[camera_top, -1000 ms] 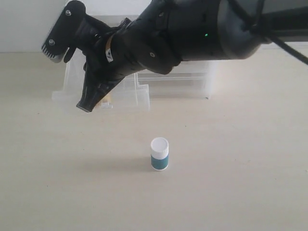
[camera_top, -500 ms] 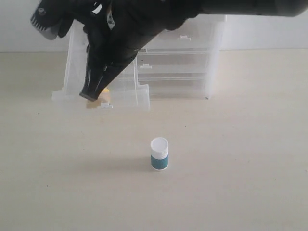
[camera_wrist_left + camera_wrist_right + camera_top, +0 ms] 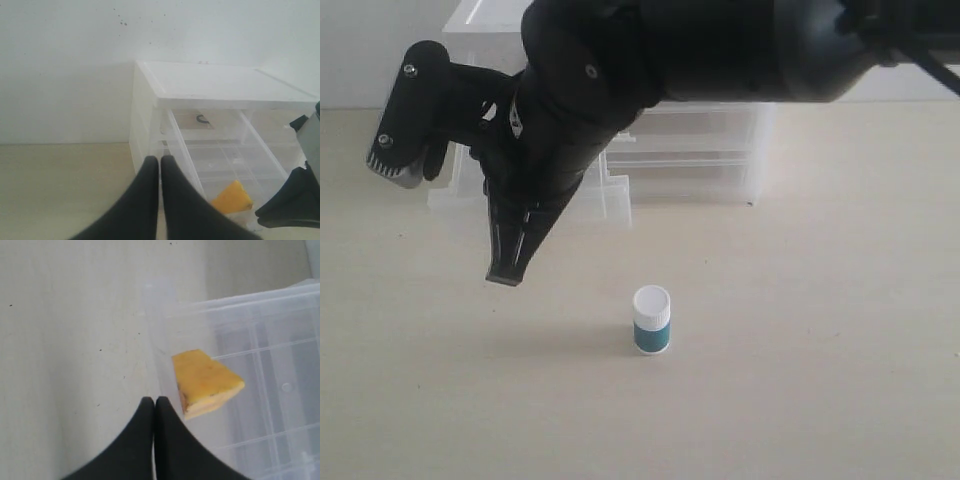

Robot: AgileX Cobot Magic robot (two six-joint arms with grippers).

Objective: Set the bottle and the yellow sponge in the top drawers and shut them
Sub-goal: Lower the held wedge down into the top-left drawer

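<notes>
I find the sponge (image 3: 206, 382) already in the open drawer (image 3: 280, 340); the bottle (image 3: 651, 320) stands on the worktop (image 3: 800, 400). Left tool (image 3: 160, 161) and right tool (image 3: 152, 402) are closed, empty.

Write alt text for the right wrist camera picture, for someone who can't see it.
A wedge of yellow sponge lies inside an open clear plastic drawer, close to its edge. The black end effector, shut and holding nothing, points at that edge beside the sponge, with a pale table below.
</notes>
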